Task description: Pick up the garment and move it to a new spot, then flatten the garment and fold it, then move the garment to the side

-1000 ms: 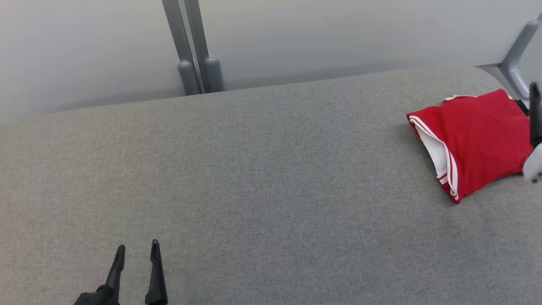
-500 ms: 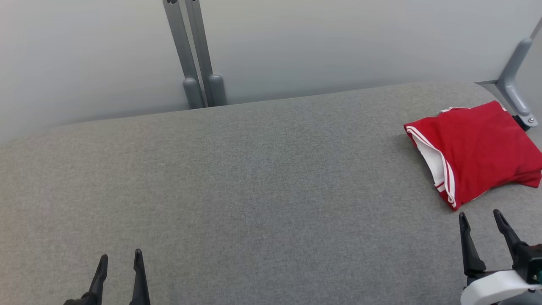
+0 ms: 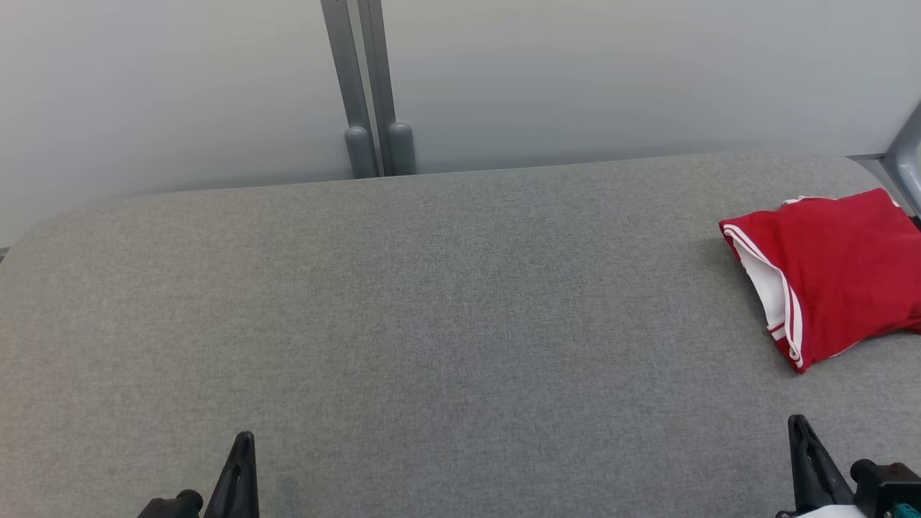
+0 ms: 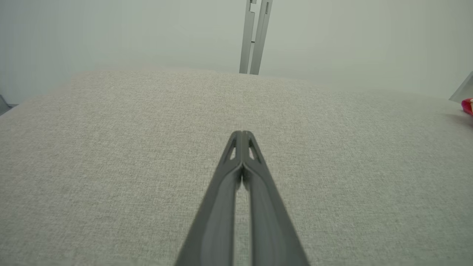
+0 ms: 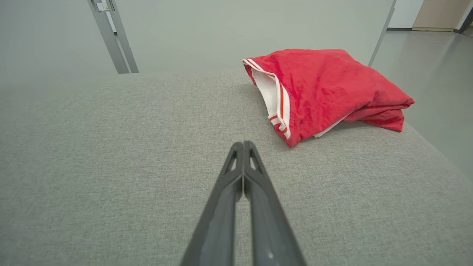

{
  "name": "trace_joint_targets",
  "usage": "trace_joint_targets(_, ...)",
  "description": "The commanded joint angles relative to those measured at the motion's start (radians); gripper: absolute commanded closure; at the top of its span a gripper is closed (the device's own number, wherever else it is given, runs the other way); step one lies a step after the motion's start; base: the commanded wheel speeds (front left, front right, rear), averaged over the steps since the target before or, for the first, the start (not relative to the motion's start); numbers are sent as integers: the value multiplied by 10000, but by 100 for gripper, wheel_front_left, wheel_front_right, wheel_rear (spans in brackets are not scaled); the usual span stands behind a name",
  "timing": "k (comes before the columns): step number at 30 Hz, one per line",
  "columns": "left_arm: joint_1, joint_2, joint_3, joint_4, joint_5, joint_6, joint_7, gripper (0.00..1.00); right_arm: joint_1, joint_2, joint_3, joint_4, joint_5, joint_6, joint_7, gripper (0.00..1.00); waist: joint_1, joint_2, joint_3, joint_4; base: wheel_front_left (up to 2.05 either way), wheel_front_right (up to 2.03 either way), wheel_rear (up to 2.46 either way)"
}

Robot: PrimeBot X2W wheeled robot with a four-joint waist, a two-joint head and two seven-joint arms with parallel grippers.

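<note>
No text, label, brand, number or sign was readable, not even on the red garment (image 3: 842,266) at the frame's right.

I see a long grey table (image 3: 432,324) with a soft cloth top. Its far corners are round. On it lies a red garment (image 3: 842,266), folded up into a puffy bundle. It sits at the right end, close to the edge. White stripes run along its left side, and some white shows inside there.
</note>
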Motion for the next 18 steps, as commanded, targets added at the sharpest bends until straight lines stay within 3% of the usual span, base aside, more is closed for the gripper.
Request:
trace_joint_targets(1, -113, 8, 27, -103, -408, -2, 86, 100, -146, -45, -51, -39, 395, 0, 105, 100, 1, 0, 2, -4, 0, 0, 0)
trace_joint_targets(18, -679, 56, 256, -49, -3470, -20, 859, 100, -743, 33, 39, 37, 3693, -2, 884, 100, 1, 0, 25, -38, 0, 0, 0)
